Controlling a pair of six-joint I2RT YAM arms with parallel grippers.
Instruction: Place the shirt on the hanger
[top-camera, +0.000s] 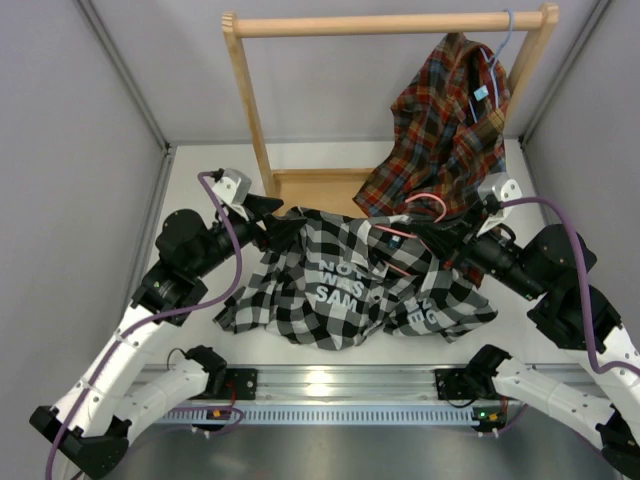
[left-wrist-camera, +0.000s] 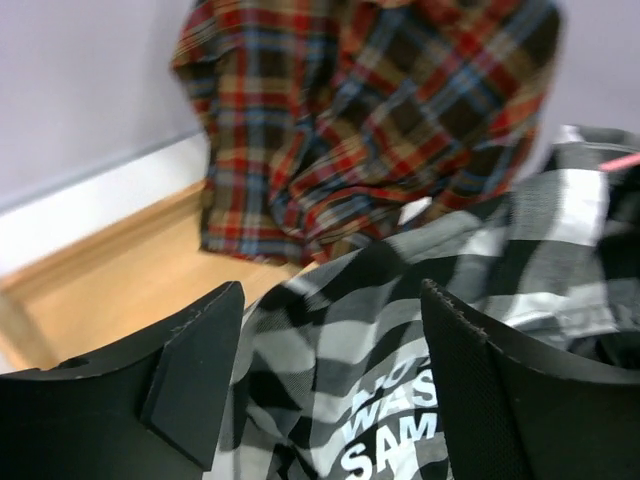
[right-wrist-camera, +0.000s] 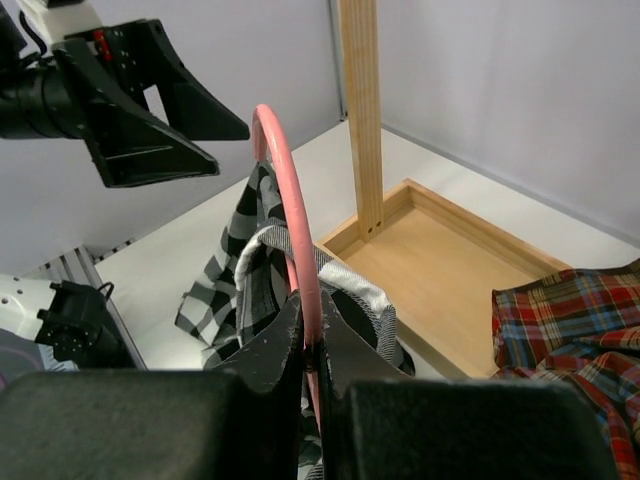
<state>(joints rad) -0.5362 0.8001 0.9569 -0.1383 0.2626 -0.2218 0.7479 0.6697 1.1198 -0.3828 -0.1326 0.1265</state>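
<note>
My right gripper (right-wrist-camera: 312, 325) is clamped on the pink hanger (right-wrist-camera: 283, 180), held in front of the wooden rack (top-camera: 248, 100). The checked shirt (top-camera: 335, 285) hangs rumpled from the hanger in front of the rack, and its collar is bunched around the hanger wire right at my fingers. My left gripper (left-wrist-camera: 330, 310) is released, jaws wide apart, by the shirt's shoulder near the rack's left post. I judge the job roughly half done. The neck is threaded, but only the left shoulder sits on a hanger arm, and I cannot tell how far the wire reaches inside.
</note>
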